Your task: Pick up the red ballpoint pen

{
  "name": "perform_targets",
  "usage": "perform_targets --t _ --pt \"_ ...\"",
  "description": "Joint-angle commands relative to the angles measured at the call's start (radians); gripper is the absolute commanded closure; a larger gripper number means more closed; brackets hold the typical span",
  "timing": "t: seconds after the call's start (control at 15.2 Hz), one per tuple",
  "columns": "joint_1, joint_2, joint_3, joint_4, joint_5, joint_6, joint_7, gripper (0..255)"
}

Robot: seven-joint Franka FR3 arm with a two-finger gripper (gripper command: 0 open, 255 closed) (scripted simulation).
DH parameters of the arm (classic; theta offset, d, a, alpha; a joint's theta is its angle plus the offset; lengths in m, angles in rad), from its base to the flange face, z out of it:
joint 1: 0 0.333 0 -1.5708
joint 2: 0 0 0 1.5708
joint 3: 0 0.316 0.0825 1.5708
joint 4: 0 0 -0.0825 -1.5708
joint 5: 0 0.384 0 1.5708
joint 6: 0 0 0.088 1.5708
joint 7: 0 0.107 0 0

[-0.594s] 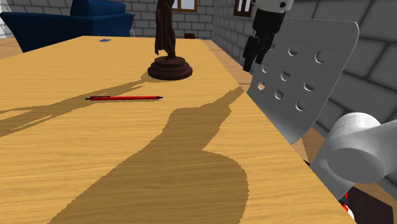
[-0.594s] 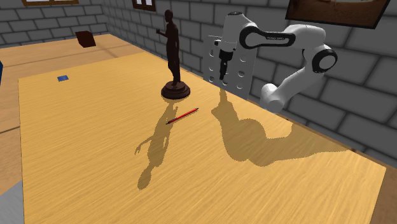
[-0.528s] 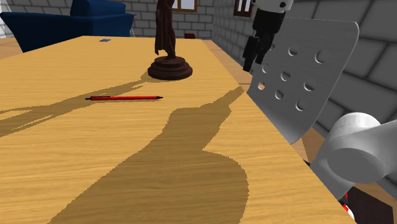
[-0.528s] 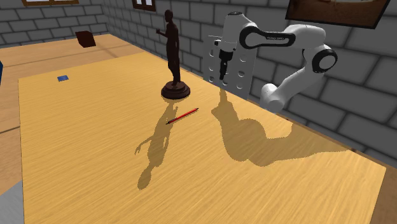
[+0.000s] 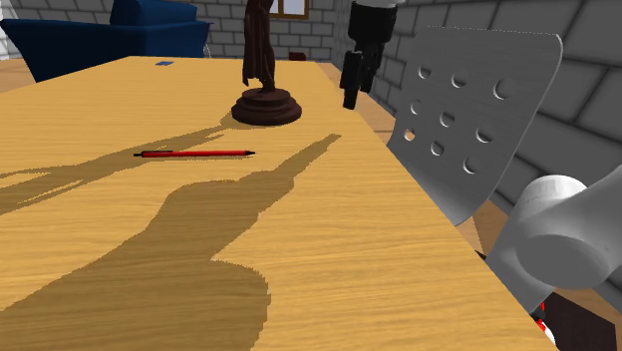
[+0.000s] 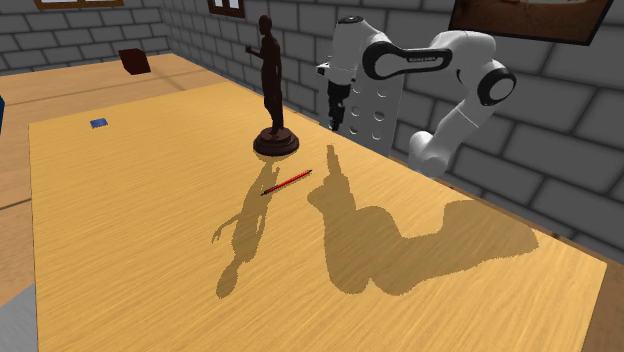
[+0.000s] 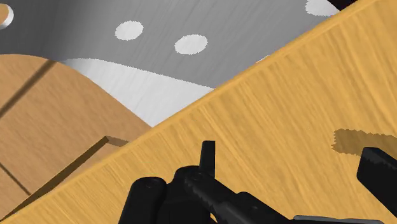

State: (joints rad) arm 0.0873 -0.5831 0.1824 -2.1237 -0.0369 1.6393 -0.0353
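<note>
One red pen (image 5: 194, 154) lies flat on the wooden surface (image 5: 329, 259), near the base of the one dark statue (image 5: 266, 105) without touching it. The single arm (image 6: 450, 50) arches over. Its end effector (image 5: 350, 100) points down beside the statue, fingers apart and gripping nothing.

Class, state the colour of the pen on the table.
The pen is red with dark tips; the shoulder view shows it best.
</note>
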Motion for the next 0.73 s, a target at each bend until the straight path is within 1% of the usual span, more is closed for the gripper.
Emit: perform_targets --t 0.0,0.33,0.66 --pt "0.015 0.068 0.036 0.063 -0.012 -0.005 -0.005 0" --pt "0.051 0.225 0.131 0.217 -0.056 -0.032 -0.011 0" --pt "0.092 0.390 0.230 0.381 -0.127 -0.078 -0.007 0"
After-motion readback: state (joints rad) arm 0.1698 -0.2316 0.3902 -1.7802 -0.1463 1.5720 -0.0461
